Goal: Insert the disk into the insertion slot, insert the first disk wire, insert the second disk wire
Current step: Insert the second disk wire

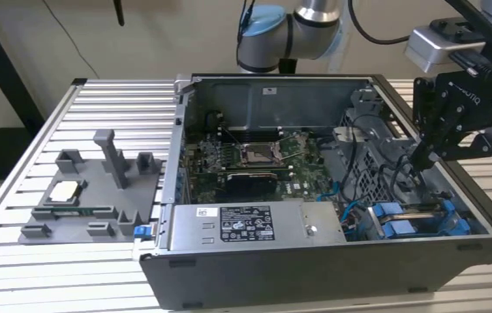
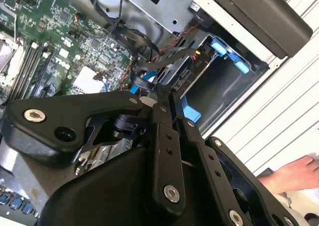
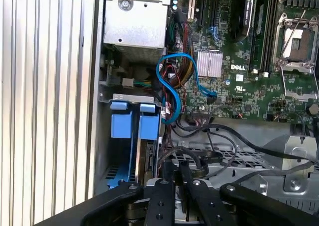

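My gripper (image 1: 422, 158) hangs inside the open dark grey computer case (image 1: 316, 267), at the exterior view's right, just above the drive bay. Its fingers (image 3: 164, 186) stand shut, tips amid black cables (image 3: 214, 136); whether they pinch one is hidden. The disk (image 3: 145, 158), grey edge in a blue frame, sits in the insertion slot (image 3: 105, 136) beside another blue carrier (image 3: 121, 125). A blue wire (image 3: 167, 86) and red-black wires (image 3: 175, 81) loop just behind the bay. In the second wire view's place, the second wrist view, the gripper (image 2: 168, 99) is over the bay (image 2: 219, 81).
The motherboard (image 1: 255, 156) and the labelled power supply (image 1: 246, 222) fill the case. A grey fixture plate (image 1: 89, 189) with small parts lies on the slatted table (image 1: 19, 261) at the exterior view's left. A person's hand (image 2: 294, 173) rests beside the case.
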`<state>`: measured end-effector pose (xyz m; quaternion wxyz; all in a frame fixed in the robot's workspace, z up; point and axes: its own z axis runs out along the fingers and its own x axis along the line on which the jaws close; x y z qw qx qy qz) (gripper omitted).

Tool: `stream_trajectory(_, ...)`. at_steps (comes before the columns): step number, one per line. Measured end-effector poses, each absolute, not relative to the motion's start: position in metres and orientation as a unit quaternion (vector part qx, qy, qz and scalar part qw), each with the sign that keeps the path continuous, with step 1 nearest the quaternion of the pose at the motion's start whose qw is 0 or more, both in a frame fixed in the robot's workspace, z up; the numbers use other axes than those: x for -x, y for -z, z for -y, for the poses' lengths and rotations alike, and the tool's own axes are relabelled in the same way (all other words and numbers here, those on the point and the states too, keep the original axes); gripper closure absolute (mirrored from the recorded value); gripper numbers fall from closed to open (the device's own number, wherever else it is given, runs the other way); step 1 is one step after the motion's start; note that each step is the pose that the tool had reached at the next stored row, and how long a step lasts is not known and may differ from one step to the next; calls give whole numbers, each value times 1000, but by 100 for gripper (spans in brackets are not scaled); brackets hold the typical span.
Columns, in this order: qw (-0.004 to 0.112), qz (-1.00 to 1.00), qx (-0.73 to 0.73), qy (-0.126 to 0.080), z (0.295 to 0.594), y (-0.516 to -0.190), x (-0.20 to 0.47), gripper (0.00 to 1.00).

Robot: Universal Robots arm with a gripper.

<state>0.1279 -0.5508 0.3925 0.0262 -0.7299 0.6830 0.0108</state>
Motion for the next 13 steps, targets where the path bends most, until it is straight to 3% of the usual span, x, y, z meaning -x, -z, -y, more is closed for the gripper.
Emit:
stream_trajectory(9, 26, -683, 730, -11, 551, -392, -128, 84)
stream_trajectory(13, 19, -683, 730, -18, 551, -390, -128, 84)
